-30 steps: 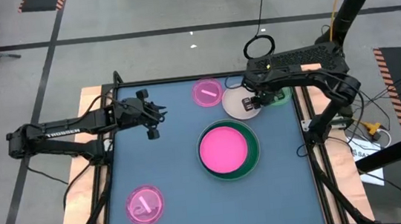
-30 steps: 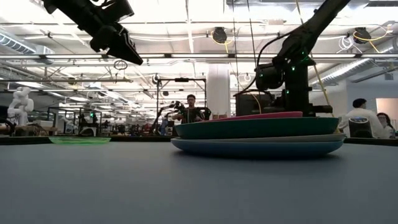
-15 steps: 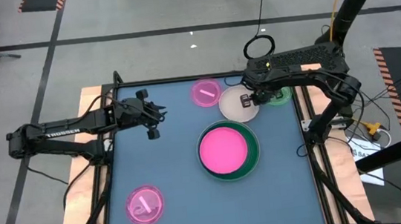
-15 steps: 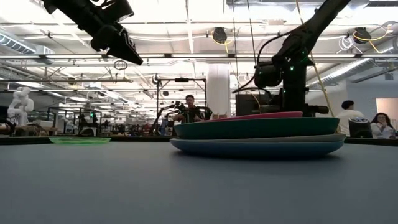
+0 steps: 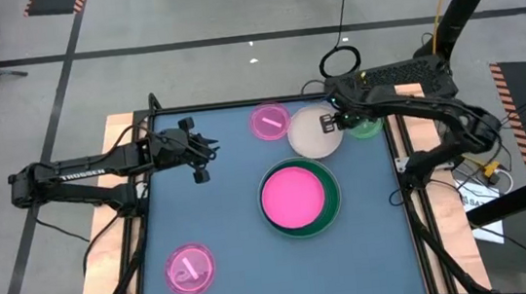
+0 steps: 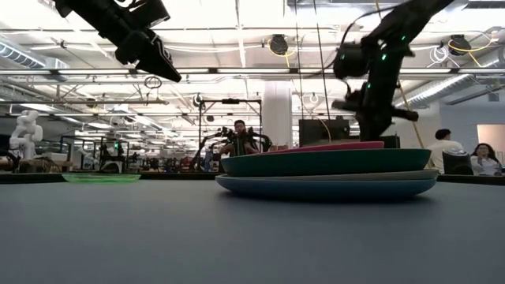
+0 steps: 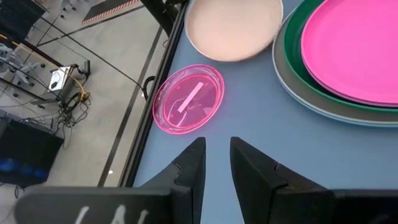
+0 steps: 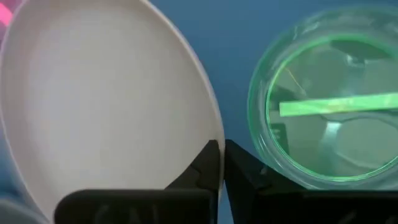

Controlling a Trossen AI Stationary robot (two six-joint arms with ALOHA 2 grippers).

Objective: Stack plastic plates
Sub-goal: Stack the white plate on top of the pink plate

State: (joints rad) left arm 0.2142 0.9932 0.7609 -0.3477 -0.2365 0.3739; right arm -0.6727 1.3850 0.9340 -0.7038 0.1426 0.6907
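Right hand: raised above the far right part of the blue worktop, its two fingers nearly shut with only a slit between them, holding the rim of the cream plate.

Directly beneath the right hand, to one side of its fingertips: round cream plastic plate, being lifted; its rim is pinched between the fingers in the right wrist view.

Directly beneath, to the other side: small round translucent green plastic plate, just beside the cream plate, a pale strip across its middle.

A little farther from the right hand, past the cream plate: small round translucent pink plastic plate, near the worktop's far edge.

Nearer the worktop's middle: stack of large round plates, bright pink plate on top, dark green plate under it, a grey-white one and a blue plate lowest.

Well apart, near left corner: second translucent pink plate.

Left hand: hovering high over the worktop's left side, fingers a little apart, empty.
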